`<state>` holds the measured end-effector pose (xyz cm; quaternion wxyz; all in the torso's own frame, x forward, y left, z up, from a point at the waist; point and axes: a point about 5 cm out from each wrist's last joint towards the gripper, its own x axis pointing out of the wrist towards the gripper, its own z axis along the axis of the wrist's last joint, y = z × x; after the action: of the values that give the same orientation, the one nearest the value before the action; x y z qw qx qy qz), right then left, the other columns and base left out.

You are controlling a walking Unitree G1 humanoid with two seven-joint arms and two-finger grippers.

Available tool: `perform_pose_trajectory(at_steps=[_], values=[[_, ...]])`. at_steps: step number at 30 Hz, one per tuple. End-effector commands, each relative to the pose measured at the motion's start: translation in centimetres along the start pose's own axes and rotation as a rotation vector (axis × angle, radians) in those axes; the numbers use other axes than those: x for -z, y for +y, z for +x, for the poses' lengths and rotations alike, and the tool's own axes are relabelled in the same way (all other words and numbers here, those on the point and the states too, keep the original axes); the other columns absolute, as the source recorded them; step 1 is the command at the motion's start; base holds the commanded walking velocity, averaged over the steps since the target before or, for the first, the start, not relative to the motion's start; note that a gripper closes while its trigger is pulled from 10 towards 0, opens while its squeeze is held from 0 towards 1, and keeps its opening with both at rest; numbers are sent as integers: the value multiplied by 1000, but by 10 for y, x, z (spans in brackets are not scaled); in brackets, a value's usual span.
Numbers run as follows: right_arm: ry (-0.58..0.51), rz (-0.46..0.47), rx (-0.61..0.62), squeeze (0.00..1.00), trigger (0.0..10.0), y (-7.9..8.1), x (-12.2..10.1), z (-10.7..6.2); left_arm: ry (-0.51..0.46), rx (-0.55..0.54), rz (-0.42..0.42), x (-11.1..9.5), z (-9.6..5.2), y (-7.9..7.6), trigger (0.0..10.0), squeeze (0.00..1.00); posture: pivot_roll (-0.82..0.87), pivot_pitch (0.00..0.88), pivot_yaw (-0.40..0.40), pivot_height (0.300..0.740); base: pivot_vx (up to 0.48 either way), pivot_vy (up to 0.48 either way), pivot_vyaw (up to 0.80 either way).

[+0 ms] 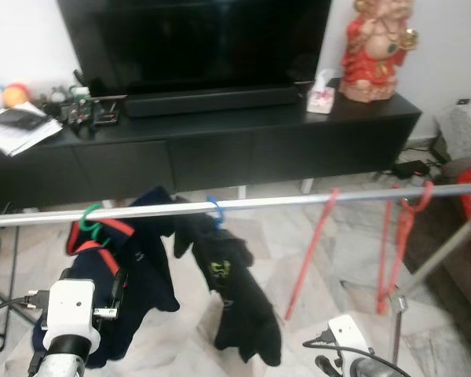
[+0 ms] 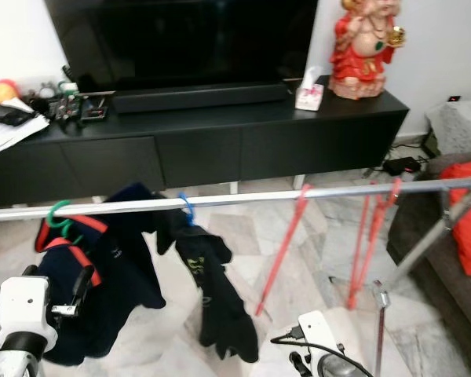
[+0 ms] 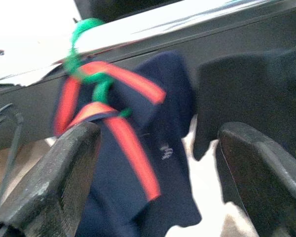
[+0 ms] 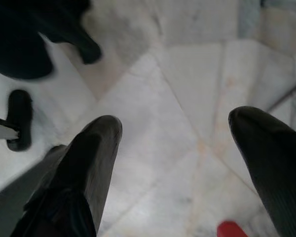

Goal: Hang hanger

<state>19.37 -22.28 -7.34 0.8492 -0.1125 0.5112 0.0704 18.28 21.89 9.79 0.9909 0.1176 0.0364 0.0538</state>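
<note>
On the rail (image 1: 298,201), green hanger (image 1: 90,220) with navy garment (image 1: 133,275); logo unreadable.

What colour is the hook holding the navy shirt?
Green hook, clearest in the left wrist view.

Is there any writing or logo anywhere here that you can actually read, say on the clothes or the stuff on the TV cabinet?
No text reads clearly.
Black garment: a yellow-green print, too blurred to read.
Navy garment on the green hanger: a small white mark, illegible.
Tissue box on the TV cabinet: a pink pattern, no legible words.
Papers at the cabinet's left end: too small.
</note>
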Motion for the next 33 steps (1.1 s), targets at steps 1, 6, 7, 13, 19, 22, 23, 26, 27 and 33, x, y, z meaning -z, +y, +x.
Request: perform_pose_trajectory(at_steps=[1,6,7,13,19,22,23,26,27,33], values=[[-10,4,5,0,10000,-1,-3,0,19,-2,23,2,-1,1,10000,0,-76,0,-1,740,0,-480,0],[-9,2,4,0,10000,-1,-3,0,18,-5,23,2,-1,1,10000,0,-75,0,-2,740,0,-480,0],[-9,2,4,0,10000,-1,-3,0,18,-5,23,2,-1,1,10000,0,-75,0,-2,740,0,-480,0],[-10,2,4,0,10000,-2,-3,0,17,-5,22,2,-1,0,10000,0,-76,0,-3,740,0,-480,0],[-11,-2,0,0,10000,-2,-4,0,16,-8,-6,1,-3,0,10000,0,-76,0,-5,740,0,-160,0],[-12,-1,-1,0,10000,-2,-4,0,13,31,-50,-2,-4,-4,10000,0,-73,0,-6,740,0,0,0],[-13,-1,-2,0,10000,-2,-4,0,13,70,-91,-5,-4,-7,10000,0,-73,0,-6,740,0,0,0],[-13,-1,-3,0,10000,-2,-4,0,21,107,-122,-8,-1,-9,10000,0,-70,0,-5,740,0,0,0],[-12,-1,-4,0,10000,-2,-4,0,24,118,-126,-9,0,-10,10000,0,-70,0,-5,740,0,0,0],[-13,3,-6,0,10000,-1,-4,0,80,61,-110,-10,23,-7,10000,0,-71,0,-4,740,0,0,0]])
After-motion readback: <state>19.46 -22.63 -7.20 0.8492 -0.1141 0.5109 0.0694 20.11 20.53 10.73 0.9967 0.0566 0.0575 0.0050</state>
